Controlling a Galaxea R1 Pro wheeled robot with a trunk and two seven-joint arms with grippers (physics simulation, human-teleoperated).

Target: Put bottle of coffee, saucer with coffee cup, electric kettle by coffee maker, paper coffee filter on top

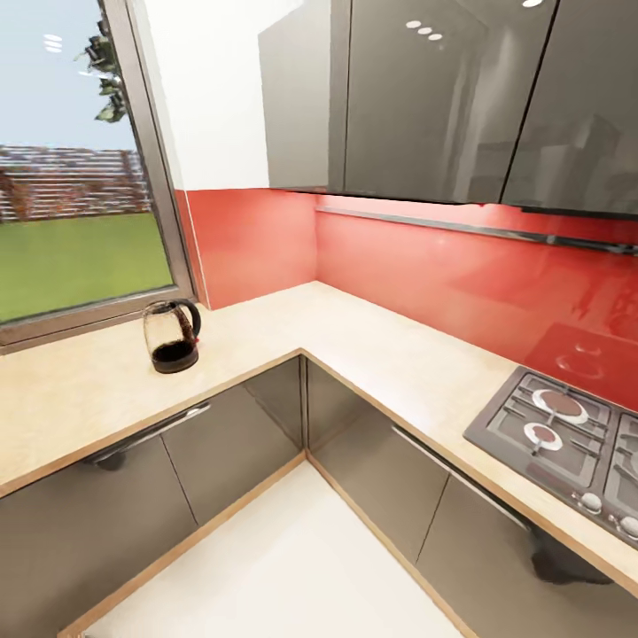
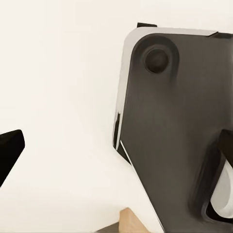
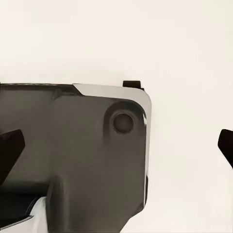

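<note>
While the robot was parked in the kitchen corner, both arms looked tucked down low, since each wrist camera was staring at its own dark base (image 3: 73,160) and the pale floor (image 2: 58,97). The left gripper (image 2: 119,150) showed one black fingertip (image 2: 9,150) at one edge of its view and a dark bit at the other edge, so it looked spread wide with nothing in it. Same deal with the right gripper (image 3: 116,148): a fingertip (image 3: 10,145) on each side of its view, wide apart, empty.

Nearest in the head view was the white floor, then the grey lower cabinets (image 1: 230,452) wrapping the corner under the L-shaped countertop (image 1: 372,346). The stove (image 1: 567,434) sat on the right run of counter.

The one task item I could spot was the glass kettle (image 1: 172,335), standing upright on the left run, just in front of the window (image 1: 71,195), handle turned to the right. Behind it all were the red backsplash (image 1: 425,266) and the glossy upper cabinets (image 1: 443,89).

So the kettle was ahead and off to the left, well apart from both grippers. My guess is the left arm is the nearer one for it, coming at the handle side. Coffee maker, cup, saucer, filter and coffee bottle weren't anywhere I could see.
</note>
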